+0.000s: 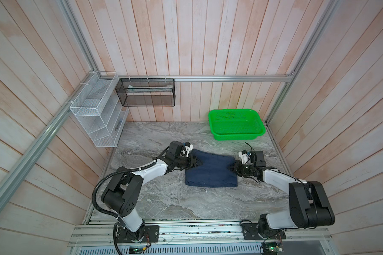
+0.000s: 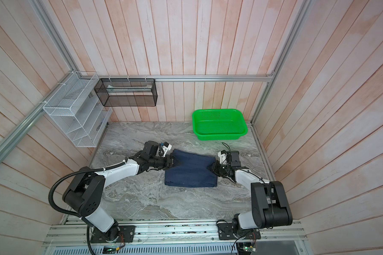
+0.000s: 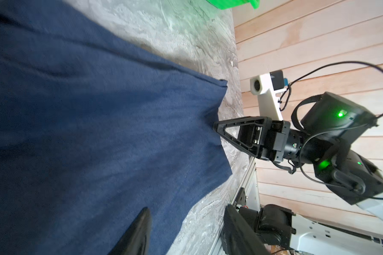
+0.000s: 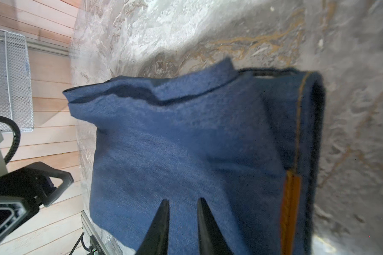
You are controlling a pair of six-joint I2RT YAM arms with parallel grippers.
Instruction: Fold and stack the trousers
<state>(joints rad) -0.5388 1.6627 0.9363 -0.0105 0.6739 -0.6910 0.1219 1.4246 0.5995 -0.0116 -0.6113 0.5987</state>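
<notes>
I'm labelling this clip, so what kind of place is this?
Probably a robot test cell, not a home: aluminium frame, plank walls, robot arms mounted at a marble-look table holding folded trousers.

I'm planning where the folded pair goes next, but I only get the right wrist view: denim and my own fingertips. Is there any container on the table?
Observer: Yes. In both top views a green basket stands at the table's far right corner, apart from the trousers.
Operator: Good. And across from me, open or shut? I only see it side-on.
Observer: Open. The left wrist view shows the left end effector with its fingers apart at the trousers' left edge.
</notes>
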